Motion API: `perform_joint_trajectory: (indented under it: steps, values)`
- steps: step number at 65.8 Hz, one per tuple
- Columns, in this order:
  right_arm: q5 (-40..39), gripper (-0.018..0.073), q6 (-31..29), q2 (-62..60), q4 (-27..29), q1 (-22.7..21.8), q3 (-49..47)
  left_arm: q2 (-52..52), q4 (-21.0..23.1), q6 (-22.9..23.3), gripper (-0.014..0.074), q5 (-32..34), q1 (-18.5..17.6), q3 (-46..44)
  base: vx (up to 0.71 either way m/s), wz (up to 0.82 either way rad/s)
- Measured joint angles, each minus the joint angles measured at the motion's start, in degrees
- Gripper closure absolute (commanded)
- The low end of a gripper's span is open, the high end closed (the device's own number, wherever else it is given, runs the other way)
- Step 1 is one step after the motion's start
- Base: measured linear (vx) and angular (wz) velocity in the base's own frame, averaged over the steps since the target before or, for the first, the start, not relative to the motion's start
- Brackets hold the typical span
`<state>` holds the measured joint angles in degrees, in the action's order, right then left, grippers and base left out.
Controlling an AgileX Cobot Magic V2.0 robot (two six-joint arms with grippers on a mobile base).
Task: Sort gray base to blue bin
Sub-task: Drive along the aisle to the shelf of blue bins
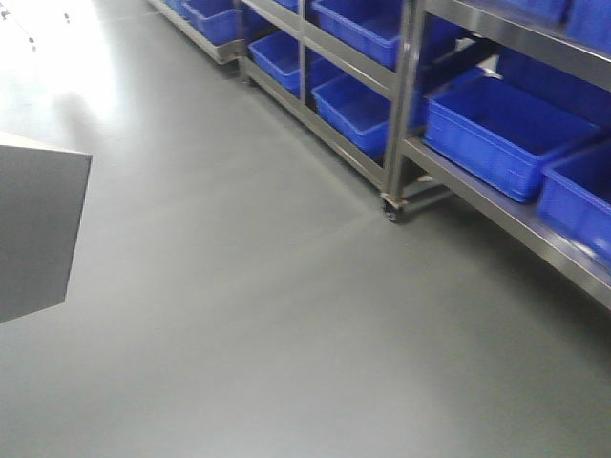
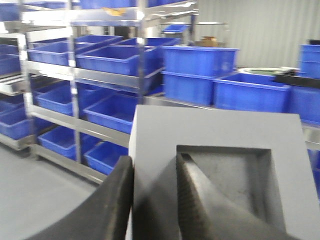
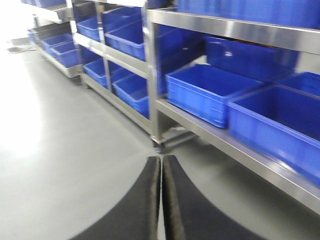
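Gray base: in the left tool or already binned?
In the tool. The gray base sits clamped between the left tool's fingers, one inside its recess.

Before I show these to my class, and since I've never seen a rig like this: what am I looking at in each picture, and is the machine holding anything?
This is a two-armed robot on a wheeled base, in a storeroom. One picture looks forward from the robot's body: smooth gray floor and steel shelving racks that carry bright-blue plastic bins. The gray slab at its left edge is probably the held block, seen from outside.

The other two come from cameras on the wrists. In the left wrist view, the left gripper, with its two dark curved fingers, holds a matte gray foam-like block with a square recess; one finger sits outside a wall of the block, the other inside the recess. In the right wrist view, the right gripper is closed with its fingers pressed together, holding nothing.

No table appears; the block is carried in the air.
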<state>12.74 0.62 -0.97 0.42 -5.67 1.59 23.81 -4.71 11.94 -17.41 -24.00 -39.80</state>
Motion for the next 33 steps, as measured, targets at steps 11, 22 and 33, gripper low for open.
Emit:
perform_joint_trajectory:
  steps: [11, 22, 33]
  values:
    - [0.0, 0.0564, 0.0, 0.0, 0.0, 0.0, 0.0, 0.0, 0.0, 0.0, 0.0603, 0.0, 0.0, 0.0, 0.42, 0.43]
    - [0.0, 0.0564, 0.0, 0.0, 0.0, 0.0, 0.0, 0.0, 0.0, 0.0, 0.0603, 0.0, 0.0, 0.0, 0.46, 0.43]
    - [0.0, 0.0564, 0.0, 0.0, 0.0, 0.0, 0.0, 0.0, 0.0, 0.0, 0.0603, 0.0, 0.0, 0.0, 0.46, 0.4]
